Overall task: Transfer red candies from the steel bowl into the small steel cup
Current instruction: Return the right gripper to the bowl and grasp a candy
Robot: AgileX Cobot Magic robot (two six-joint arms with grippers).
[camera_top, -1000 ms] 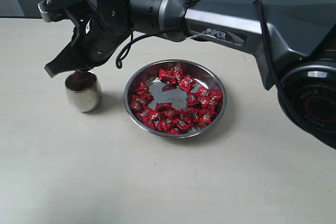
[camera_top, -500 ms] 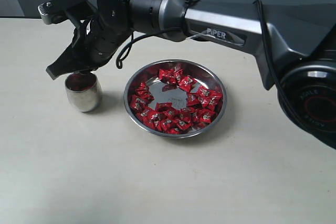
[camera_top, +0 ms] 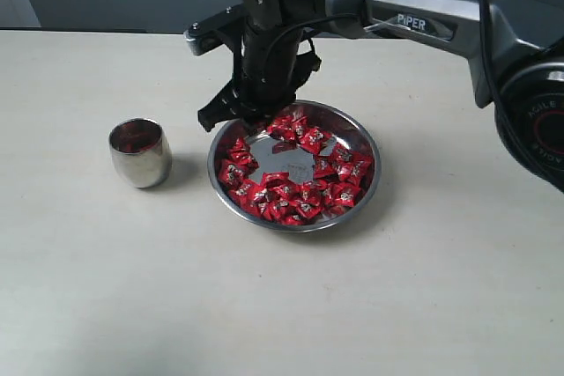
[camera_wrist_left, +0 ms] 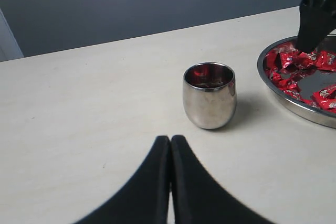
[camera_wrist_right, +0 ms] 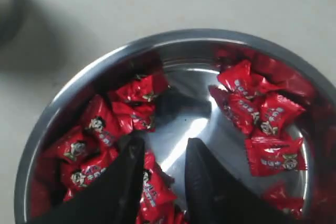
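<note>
Right pincer [camera_wrist_right: 164, 150] is positioned well above the steel bowl [camera_top: 278, 149], at its far-left part in the exterior view. Jaws are parted about a quarter of the way and nothing is clamped; one candy is seen below the gap. Red candies [camera_top: 300, 193] are spread in a ring inside the bowl, with the centre bare. Small steel cup [camera_top: 139, 158] is stood upright on the desk [camera_top: 264, 305], left of the bowl and apart from it; red is seen inside. Left pincer [camera_wrist_left: 170, 140] is closed tight, empty, and pointed at the cup without touching it.
</note>
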